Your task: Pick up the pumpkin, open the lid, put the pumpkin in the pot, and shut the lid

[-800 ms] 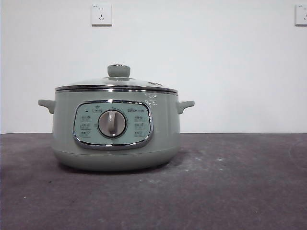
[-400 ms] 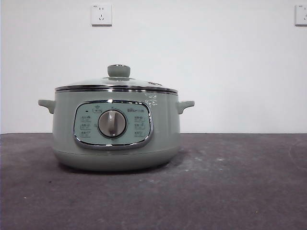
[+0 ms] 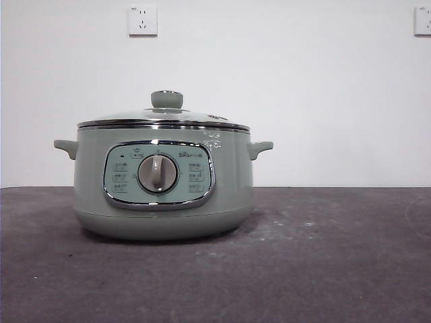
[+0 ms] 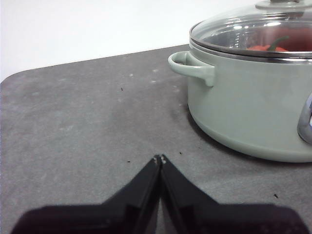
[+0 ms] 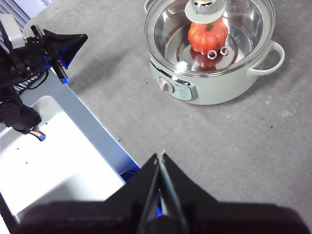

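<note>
Front view shows the dark grey table [image 3: 323, 269] carrying the pot [image 3: 161, 202], which stands left of centre with its dial panel facing the camera and its two side handles sticking out. On the pot sits the lid [image 3: 163, 120], closed, its chrome rim seated on the pot's rim all round and its sage-green knob upright on top. Seen from the right wrist view, the pumpkin [image 5: 207, 36] lies inside the pot under the glass, on the steel bottom, with its dark green stem visible; the lid's knob partly hides it. From the left wrist view only a strip of orange and the stem show through the glass.

Neither arm appears in the front view. The left end effector [image 4: 160, 158] is closed and empty, low over the table, well apart from the pot's near handle. The right end effector [image 5: 161, 156] is closed and empty too, high above the table's edge, far from the pot.
</note>
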You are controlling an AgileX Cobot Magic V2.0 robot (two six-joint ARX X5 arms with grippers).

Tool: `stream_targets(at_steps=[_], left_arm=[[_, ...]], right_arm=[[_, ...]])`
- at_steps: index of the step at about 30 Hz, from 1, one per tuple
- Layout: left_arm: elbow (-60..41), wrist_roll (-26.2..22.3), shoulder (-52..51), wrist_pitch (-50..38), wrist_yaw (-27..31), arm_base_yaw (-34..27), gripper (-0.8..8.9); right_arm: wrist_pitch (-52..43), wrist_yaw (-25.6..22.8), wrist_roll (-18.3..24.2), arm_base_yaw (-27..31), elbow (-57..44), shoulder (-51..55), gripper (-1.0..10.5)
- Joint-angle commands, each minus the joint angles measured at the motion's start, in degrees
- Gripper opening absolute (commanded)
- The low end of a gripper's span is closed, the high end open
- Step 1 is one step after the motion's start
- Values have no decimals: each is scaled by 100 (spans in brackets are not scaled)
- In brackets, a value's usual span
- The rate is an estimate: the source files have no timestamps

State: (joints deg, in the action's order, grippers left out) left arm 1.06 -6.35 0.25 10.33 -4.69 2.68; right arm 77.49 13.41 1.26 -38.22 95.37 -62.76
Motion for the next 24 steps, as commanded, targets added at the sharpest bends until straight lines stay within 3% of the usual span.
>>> stream_targets(at_steps=[1, 20, 24], left_arm=[[-85, 74, -17, 9, 15, -17, -3], [-85, 74, -17, 9, 13, -17, -4], [-85, 74, -17, 7, 11, -17, -3]], right_arm=[[63, -2, -31, -9, 4, 22, -1], [66, -4, -31, -4, 4, 22, -1], [-33, -155, 442, 433, -2, 256, 0]])
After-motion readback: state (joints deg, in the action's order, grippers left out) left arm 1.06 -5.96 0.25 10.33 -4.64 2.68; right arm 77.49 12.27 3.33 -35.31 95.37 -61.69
